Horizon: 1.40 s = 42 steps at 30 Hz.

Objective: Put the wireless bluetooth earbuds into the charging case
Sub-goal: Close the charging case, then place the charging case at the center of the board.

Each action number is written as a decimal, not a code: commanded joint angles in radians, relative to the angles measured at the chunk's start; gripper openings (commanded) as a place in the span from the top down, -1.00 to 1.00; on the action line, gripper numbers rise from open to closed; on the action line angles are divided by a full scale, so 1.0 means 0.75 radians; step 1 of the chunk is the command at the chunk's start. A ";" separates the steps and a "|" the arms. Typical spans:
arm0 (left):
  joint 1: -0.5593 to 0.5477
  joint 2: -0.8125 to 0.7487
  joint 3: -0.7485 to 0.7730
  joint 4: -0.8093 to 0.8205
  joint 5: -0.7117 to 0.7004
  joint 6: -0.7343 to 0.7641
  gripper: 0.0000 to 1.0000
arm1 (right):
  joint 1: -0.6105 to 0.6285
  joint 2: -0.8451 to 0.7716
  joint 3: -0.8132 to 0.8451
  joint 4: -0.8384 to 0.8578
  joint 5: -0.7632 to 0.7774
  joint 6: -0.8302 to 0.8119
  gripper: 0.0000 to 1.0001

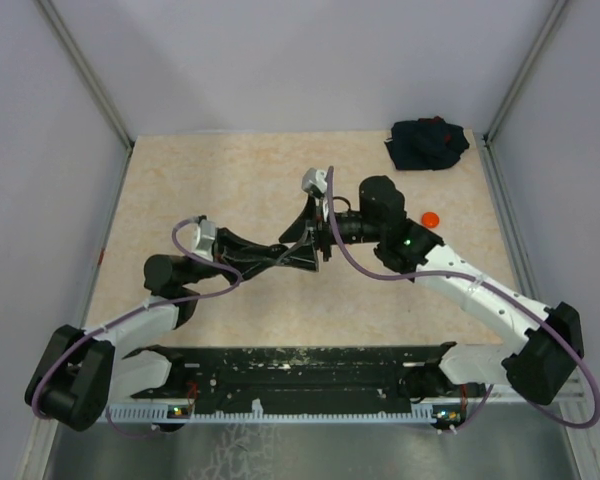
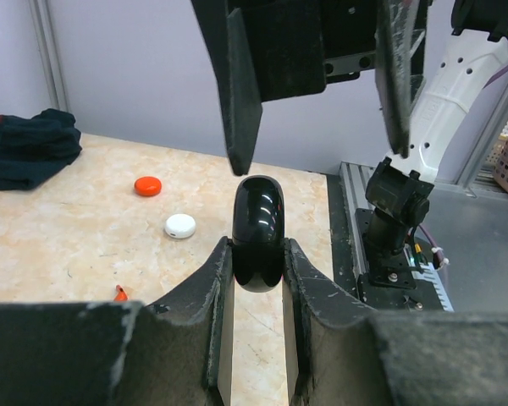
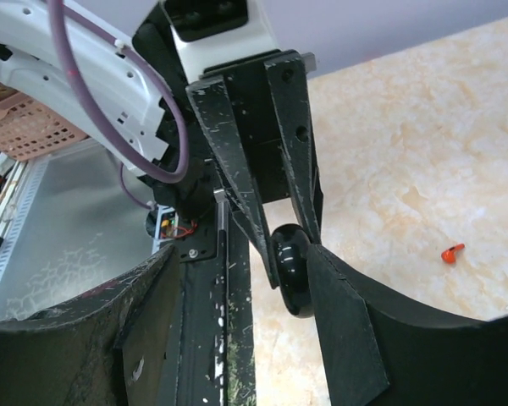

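Observation:
My left gripper is shut on a glossy black round charging case, held on edge above the table. The case also shows in the right wrist view, between the left gripper's fingers. My right gripper is open, its two fingers spread wide; one finger is right beside the case and the other stands far off. In the top view the two grippers meet mid-table. One tiny red earbud lies on the table and shows in the right wrist view too. Other earbuds are out of view.
An orange puck and a white puck lie on the tabletop. The orange puck shows in the top view. A dark cloth bundle sits at the back right corner. A black rail runs along the near edge.

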 commanded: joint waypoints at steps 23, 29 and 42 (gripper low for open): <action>-0.014 0.012 0.108 -0.047 0.093 -0.045 1.00 | -0.024 -0.118 -0.169 0.090 0.051 -0.434 -0.01; -0.023 0.026 0.117 -0.045 0.103 -0.059 1.00 | -0.014 -0.092 -0.153 0.085 0.034 -0.456 0.13; -0.034 0.041 0.131 -0.046 0.107 -0.071 1.00 | 0.004 -0.069 -0.131 0.077 0.010 -0.466 0.37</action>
